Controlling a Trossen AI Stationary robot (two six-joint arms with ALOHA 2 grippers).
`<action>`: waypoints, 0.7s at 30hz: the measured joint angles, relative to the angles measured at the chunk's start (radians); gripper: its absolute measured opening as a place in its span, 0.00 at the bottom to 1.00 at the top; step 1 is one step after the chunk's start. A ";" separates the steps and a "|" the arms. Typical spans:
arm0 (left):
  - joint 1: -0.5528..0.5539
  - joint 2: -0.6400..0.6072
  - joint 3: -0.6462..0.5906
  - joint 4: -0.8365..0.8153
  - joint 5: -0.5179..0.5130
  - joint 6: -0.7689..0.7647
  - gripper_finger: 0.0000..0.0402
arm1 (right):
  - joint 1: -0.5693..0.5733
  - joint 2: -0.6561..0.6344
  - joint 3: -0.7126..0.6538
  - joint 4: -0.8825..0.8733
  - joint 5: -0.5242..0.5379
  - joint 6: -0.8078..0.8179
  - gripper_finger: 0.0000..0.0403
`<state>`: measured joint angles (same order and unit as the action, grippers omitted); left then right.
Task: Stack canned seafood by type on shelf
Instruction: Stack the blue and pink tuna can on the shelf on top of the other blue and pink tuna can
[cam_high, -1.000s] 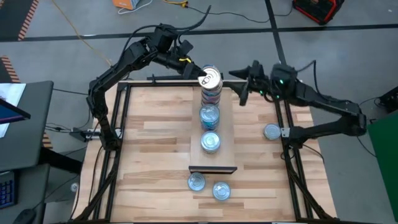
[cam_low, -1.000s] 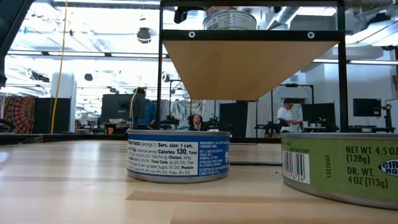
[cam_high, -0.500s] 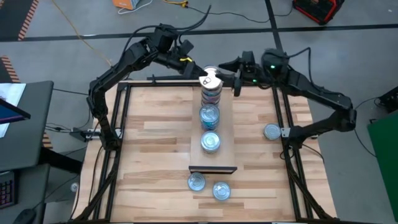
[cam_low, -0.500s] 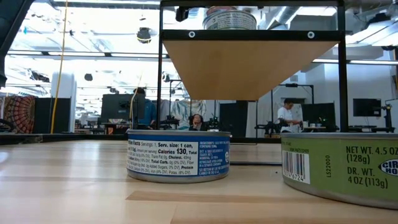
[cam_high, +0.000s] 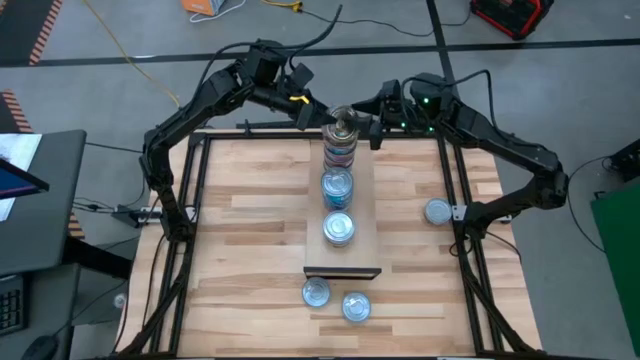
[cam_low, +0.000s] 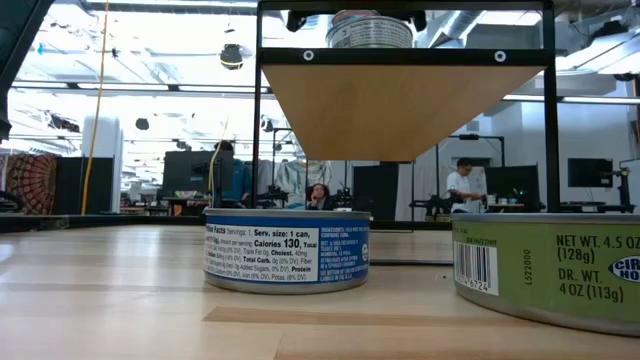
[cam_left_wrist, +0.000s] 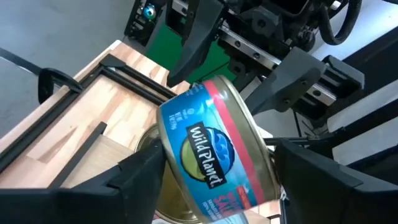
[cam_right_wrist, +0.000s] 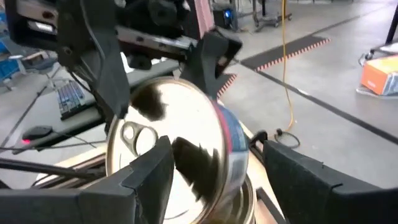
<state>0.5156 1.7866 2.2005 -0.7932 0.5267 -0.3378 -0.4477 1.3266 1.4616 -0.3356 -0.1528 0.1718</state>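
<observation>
Precariously tilted atop the tall stack (cam_high: 341, 150) at the shelf's (cam_high: 362, 222) far end: one blue-labelled tin (cam_left_wrist: 214, 152), between the left gripper's opening jaws. Right gripper (cam_high: 372, 122) close alongside, jaws spread wide around the same tin, touching nothing visibly. Likely trouble: nudged stack toppling, tin slipping during handover, or landing crooked. More tins (cam_high: 331, 298) waiting on the counter (cam_high: 250, 250).

Even overhead light; low view backlit by bright windows; right wrist view blurred.
</observation>
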 joint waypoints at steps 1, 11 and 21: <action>0.000 0.000 0.000 0.000 -0.001 0.002 0.73 | 0.000 0.000 0.000 -0.009 0.000 0.002 0.67; 0.002 0.000 0.000 -0.042 -0.018 0.097 0.75 | 0.002 -0.010 0.045 -0.144 -0.002 0.012 0.67; 0.005 0.000 0.001 -0.050 -0.042 0.150 0.75 | 0.002 -0.012 0.088 -0.249 0.008 0.011 0.67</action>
<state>0.5205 1.7866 2.2013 -0.8433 0.4850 -0.1883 -0.4454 1.3144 1.5494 -0.5851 -0.1452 0.1829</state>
